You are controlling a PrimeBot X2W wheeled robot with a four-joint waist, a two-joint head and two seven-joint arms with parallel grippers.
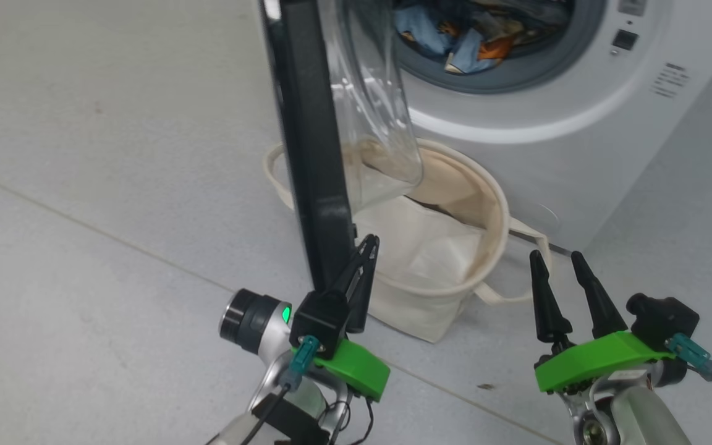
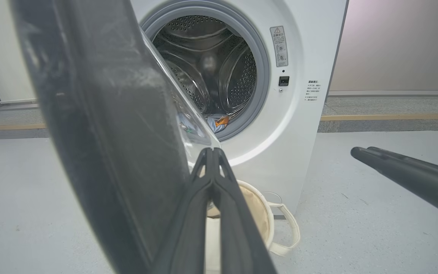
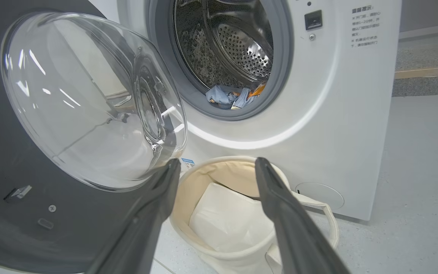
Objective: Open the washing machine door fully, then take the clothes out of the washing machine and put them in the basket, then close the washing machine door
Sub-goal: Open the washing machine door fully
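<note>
Door (image 1: 313, 154) stands swung out from the machine (image 1: 578, 142), edge-on in the head view, its glass bulge facing the drum (image 2: 211, 68). Inside the machine the clothes (image 1: 461, 43) lie at the drum's bottom. Against the machine's front, below the opening, sits the basket (image 1: 492, 204) with a white sheet (image 1: 430, 241) in it. Out from the machine, the left gripper (image 1: 365, 244), fingers pressed together, is just beside the door's inner rim. Before the machine, near a basket handle, the right gripper (image 1: 557, 256) hangs with fingers apart, holding nothing
</note>
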